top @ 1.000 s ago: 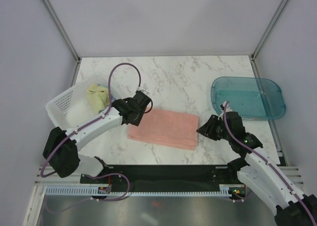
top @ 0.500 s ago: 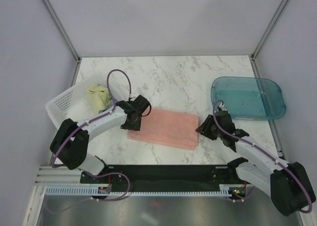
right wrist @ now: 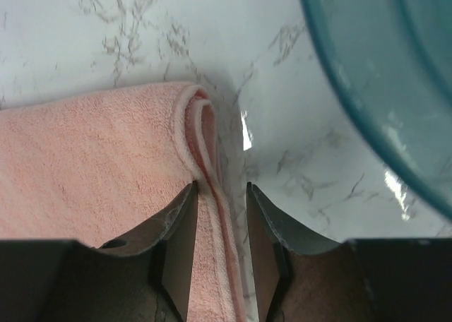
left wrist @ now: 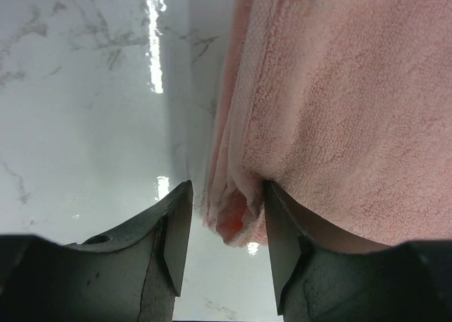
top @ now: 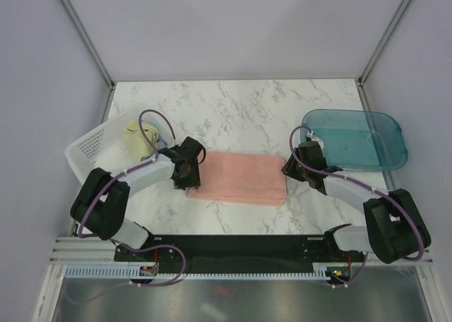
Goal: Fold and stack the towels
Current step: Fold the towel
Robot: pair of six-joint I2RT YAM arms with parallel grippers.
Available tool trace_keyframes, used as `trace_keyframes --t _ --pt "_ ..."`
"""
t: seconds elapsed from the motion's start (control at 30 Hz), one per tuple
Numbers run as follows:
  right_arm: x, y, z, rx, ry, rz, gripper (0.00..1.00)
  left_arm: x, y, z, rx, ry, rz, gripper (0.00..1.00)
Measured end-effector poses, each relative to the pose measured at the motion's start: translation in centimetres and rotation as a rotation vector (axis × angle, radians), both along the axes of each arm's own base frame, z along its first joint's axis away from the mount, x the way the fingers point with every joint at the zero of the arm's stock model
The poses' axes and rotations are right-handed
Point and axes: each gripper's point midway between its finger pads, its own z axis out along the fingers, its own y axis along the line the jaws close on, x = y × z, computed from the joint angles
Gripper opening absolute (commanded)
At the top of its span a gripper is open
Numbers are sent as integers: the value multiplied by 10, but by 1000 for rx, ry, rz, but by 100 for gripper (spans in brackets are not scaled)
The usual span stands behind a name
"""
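The salmon-pink towel [top: 240, 179] lies folded in a long flat rectangle on the marble table, between the two arms. My left gripper [top: 185, 171] is low at its left end. In the left wrist view, the left gripper [left wrist: 227, 195] is open astride the towel [left wrist: 339, 110], whose layered corner sits loose in the gap. My right gripper [top: 292, 168] is at the right end. There the right gripper [right wrist: 221, 188] is open astride the doubled edge of the towel [right wrist: 92, 152], one finger on cloth and one on the table. A pale-yellow-and-teal towel [top: 139, 140] is bunched in the basket.
The white perforated basket [top: 90, 150] stands at the left edge, just behind my left arm. The teal translucent tray [top: 353, 140] sits at the right, and its rim [right wrist: 332, 68] is close to my right gripper. Grey walls enclose the table on three sides.
Both arms have stretched out low and flat, bringing the grippers down onto the pink towel's two ends. The towel now lies straighter, with its right end shifted towards the back.
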Motion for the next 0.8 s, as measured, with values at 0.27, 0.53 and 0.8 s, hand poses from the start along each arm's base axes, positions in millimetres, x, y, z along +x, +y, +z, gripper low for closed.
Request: trace_keyframes --t 0.27,0.53,0.8 --pt "29 0 46 -40 -69 60 43 1 -10 6 -61 -15 6 60" --pt "-20 6 57 97 -15 51 44 12 -10 50 -95 -129 12 60" --pt "-79 3 9 175 210 -24 45 0 -14 50 -154 -131 -4 57"
